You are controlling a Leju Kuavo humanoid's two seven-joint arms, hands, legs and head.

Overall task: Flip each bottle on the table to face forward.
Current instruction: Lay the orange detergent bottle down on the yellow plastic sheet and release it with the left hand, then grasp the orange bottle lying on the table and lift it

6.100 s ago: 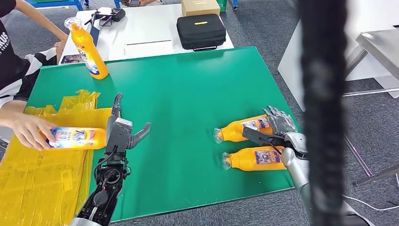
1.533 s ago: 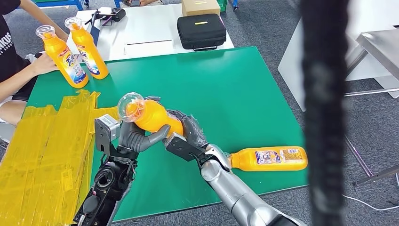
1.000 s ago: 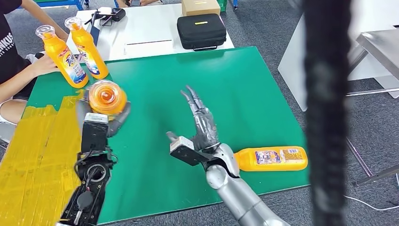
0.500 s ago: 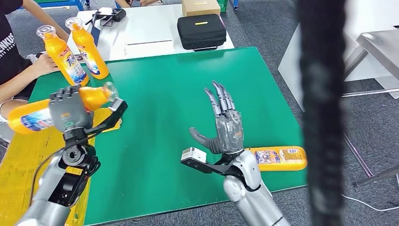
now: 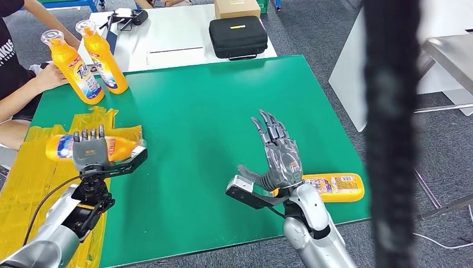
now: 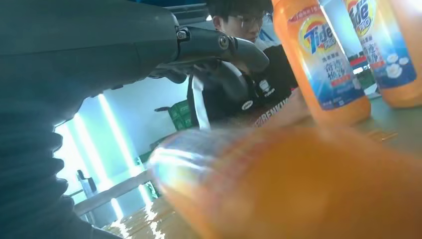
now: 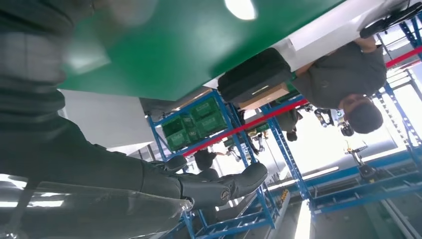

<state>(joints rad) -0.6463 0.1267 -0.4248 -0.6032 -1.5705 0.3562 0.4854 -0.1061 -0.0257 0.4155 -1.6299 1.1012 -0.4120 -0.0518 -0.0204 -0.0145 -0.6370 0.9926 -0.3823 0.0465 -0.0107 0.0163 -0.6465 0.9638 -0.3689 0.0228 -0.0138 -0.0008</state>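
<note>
My left hand [image 5: 89, 152] grips an orange detergent bottle [image 5: 120, 148] that lies sideways, low over the yellow taped patch [image 5: 33, 195] at the left of the green table [image 5: 212, 100]. In the left wrist view that bottle [image 6: 298, 184] is a close orange blur under the thumb [image 6: 219, 44]. My right hand [image 5: 281, 159] is open, fingers spread and pointing away, holding nothing. Just right of it a second orange bottle [image 5: 334, 187] lies on its side near the table's front right edge, label up. Two more orange bottles [image 5: 71, 67] [image 5: 105, 56] stand upright at the back left.
A person [image 5: 19, 84] sits at the left with a hand on the nearer upright bottle. Behind the green table, a white table [image 5: 167, 33] carries a black case [image 5: 239, 36] and a cardboard box [image 5: 237, 8]. A dark blurred bar [image 5: 390, 139] crosses the right side.
My left hand has brought its bottle down and level, closer to the yellow patch. The right hand has drifted a little right and nearer, towards the lying bottle.
</note>
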